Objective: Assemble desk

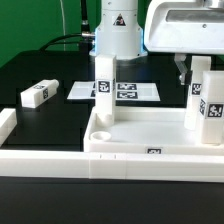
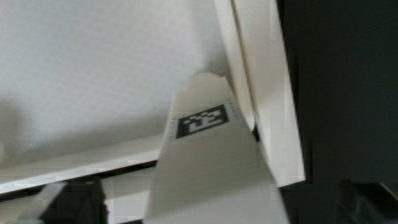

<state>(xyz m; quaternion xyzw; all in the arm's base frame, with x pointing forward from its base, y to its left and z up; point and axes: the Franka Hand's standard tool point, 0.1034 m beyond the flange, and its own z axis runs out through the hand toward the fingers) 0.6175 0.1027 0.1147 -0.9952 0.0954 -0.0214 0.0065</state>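
Large white plastic tray-like desk top (image 1: 150, 135) with raised rim, two white block legs upright in it (image 1: 104, 88) (image 1: 206, 105), third leg (image 1: 37, 94) flat beside it, gripper (image 1: 190, 66) above, fingers open.

A black worktop (image 1: 40, 130) fills the scene under even, soft light. Behind its far edge hangs a green backdrop (image 1: 35, 25), with dark cables (image 1: 70, 40) trailing down across it. White border rails (image 1: 20, 135) run along the worktop's near edge, and the marker board (image 1: 135, 92) lies flat toward the far edge.
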